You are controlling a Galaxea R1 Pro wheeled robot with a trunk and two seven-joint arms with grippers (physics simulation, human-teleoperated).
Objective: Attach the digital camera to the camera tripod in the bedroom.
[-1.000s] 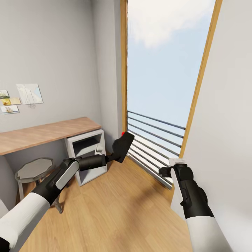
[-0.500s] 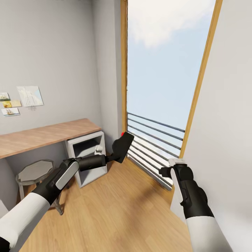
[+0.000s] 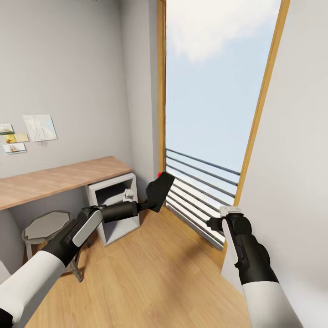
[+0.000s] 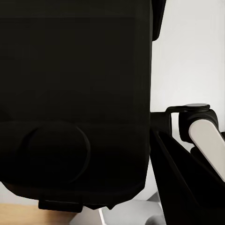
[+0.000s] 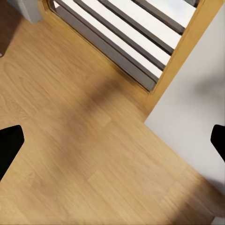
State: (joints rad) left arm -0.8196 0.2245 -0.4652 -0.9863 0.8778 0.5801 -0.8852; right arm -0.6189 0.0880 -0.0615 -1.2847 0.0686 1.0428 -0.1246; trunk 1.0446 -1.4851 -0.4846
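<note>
In the head view my left gripper [image 3: 148,200] is shut on the digital camera [image 3: 160,190], a chunky black body with a red button [image 3: 160,174] on top. I hold it out in the air in front of the tall window. The left wrist view shows the camera's dark body [image 4: 75,103] close up. My right gripper [image 3: 213,223] hangs at the right above the floor. Its fingertips [image 5: 9,145] stand wide apart with nothing between them, my right gripper [image 5: 112,145] being open. The camera tripod is out of view.
A wood-topped desk [image 3: 54,177] runs along the left wall of the bedroom, with a white open cabinet [image 3: 114,205] and a grey stool [image 3: 45,225] beneath. A floor-to-ceiling window [image 3: 214,91] with railing bars [image 3: 200,182] is ahead. A white wall [image 3: 296,182] stands close on the right. Light wood floor [image 3: 150,273] lies between.
The whole picture has drifted slightly, the desk and wall pictures sliding down and right: the camera moved. Both arms keep their poses, and the camera stays in my left gripper.
</note>
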